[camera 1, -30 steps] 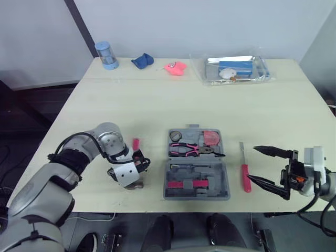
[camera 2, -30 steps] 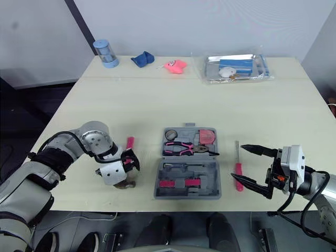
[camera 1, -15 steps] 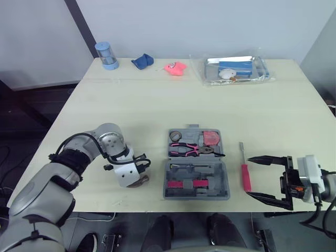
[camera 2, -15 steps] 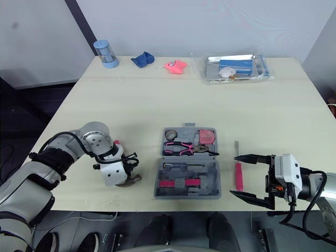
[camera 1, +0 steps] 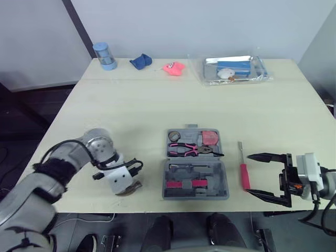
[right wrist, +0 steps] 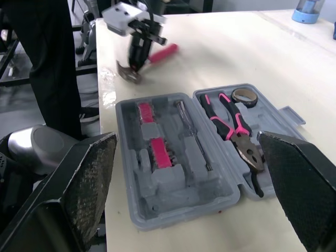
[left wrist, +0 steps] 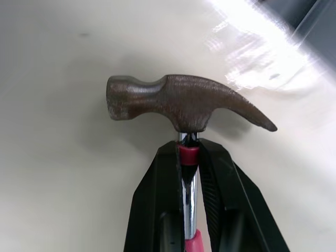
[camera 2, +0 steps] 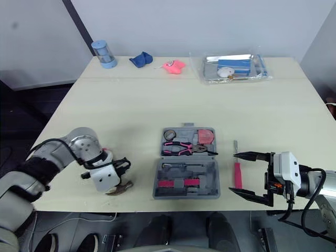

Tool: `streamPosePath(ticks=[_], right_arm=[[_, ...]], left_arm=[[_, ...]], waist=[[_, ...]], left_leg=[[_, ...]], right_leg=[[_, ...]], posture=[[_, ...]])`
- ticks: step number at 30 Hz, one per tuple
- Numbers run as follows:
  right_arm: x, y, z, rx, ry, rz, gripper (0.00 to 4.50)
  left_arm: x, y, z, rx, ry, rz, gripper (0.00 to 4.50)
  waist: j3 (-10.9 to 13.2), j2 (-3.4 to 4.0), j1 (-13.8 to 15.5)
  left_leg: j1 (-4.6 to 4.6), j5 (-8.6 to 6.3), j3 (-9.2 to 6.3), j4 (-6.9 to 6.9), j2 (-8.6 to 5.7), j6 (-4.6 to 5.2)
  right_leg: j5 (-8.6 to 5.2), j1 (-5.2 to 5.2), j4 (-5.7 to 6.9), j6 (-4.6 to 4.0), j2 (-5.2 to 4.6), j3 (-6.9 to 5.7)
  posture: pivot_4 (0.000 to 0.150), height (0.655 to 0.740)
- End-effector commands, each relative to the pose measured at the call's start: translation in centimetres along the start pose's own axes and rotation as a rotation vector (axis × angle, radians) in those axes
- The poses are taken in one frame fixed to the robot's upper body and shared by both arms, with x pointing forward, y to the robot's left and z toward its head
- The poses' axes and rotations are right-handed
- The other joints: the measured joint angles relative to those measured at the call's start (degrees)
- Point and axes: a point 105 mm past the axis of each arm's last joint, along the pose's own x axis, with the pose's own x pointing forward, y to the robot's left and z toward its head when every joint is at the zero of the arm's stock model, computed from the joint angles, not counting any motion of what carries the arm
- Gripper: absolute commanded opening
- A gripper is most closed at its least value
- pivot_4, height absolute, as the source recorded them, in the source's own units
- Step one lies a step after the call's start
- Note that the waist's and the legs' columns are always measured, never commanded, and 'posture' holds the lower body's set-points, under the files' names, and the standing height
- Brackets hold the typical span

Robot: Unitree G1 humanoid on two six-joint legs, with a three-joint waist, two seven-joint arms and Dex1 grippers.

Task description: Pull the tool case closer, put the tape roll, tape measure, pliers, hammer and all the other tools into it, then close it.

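I'm working over the pale table (camera 1: 157, 105). The grey tool case (camera 1: 196, 197) lies open near its front edge, about in the middle. My right gripper (camera 1: 250, 174) hangs to the right of the case with its fingers spread wide and nothing between them. My left gripper (left wrist: 188, 143) is to the left of the case, low by the front edge. It is clamped tight on the hammer (left wrist: 178, 102), pinching the metal neck just under the dark head. The head sits close over the tabletop, but I cannot tell if it touches.

A red-handled screwdriver (camera 1: 244, 176) lies on the table between the case and my right gripper, just beside the case. Inside the case, the pink-handled pliers (camera 1: 191, 149) lie across the far half. Behind them are the red tape measure (camera 1: 211, 137) on the right and the tape roll (camera 1: 174, 136) on the left.
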Motion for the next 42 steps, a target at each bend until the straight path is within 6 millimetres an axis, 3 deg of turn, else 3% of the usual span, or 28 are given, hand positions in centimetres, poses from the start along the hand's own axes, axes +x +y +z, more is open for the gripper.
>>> streamPosePath(ticks=[1, 15, 23, 27, 30, 35, 42], right_arm=[[0.2, 0.0, 0.6, -0.020, -0.021, 0.002, 4.50], [0.5, -0.4, 0.5, -0.021, -0.028, 0.017, 4.50], [0.7, -0.5, 0.5, -0.021, -0.035, 0.027, 4.50], [0.9, -0.6, 0.4, -0.020, -0.039, 0.039, 4.50], [1.0, -0.7, 0.4, -0.020, -0.041, 0.041, 4.50], [1.1, -0.7, 0.4, -0.020, -0.044, 0.047, 4.50], [1.0, -0.5, 0.5, -0.017, -0.043, 0.038, 4.50]], left_arm=[[-1.8, -0.5, 1.1, -0.151, -0.052, 0.071, 0.00], [-3.0, -1.2, 1.9, -0.906, -0.169, 0.506, 0.00], [-3.2, -0.2, 3.2, -1.331, -0.362, 0.749, 0.00], [-3.3, 0.4, 1.5, -1.623, -0.374, 0.948, 0.00], [-3.2, 1.3, 1.1, -1.732, -0.369, 1.011, 0.00], [-1.0, 2.8, 1.4, -1.893, -0.325, 0.980, 0.00], [-0.4, 3.8, 0.1, -2.015, -0.313, 1.089, 0.00]], waist=[[0.01, 0.00, 0.20], [0.09, -0.04, 0.17], [0.11, -0.10, 0.44], [0.07, -0.05, 0.37], [0.04, -0.28, 0.43], [0.04, -0.29, 0.53], [0.03, -0.28, 0.53]], left_leg=[[0.00, 0.00, 0.00, 0.00, 0.01, 0.00], [0.03, 0.00, 0.01, 0.02, 0.05, 0.00], [0.00, 0.00, -0.02, 0.03, 0.04, 0.00], [0.06, 0.00, 0.01, 0.03, 0.03, 0.00], [0.02, 0.00, -0.17, 0.14, 0.01, -0.01], [0.00, 0.00, -0.15, 0.14, -0.06, -0.01], [0.02, 0.01, -0.16, 0.14, -0.07, -0.03]], right_leg=[[0.00, 0.01, 0.01, 0.00, -0.01, -0.01], [-0.01, 0.00, 0.08, -0.01, 0.02, -0.02], [-0.01, 0.00, 0.05, -0.01, 0.01, -0.05], [0.00, 0.00, 0.11, -0.02, 0.00, 0.00], [0.00, 0.02, 0.20, -0.02, 0.02, -0.13], [0.01, 0.02, 0.15, -0.01, -0.04, -0.11], [0.01, 0.02, 0.15, -0.01, -0.05, -0.10]], posture=[[0.150, 0.7400], [0.150, 0.7400], [0.150, 0.7400], [0.150, 0.7400], [0.150, 0.7400], [0.150, 0.7400], [0.150, 0.7400]])
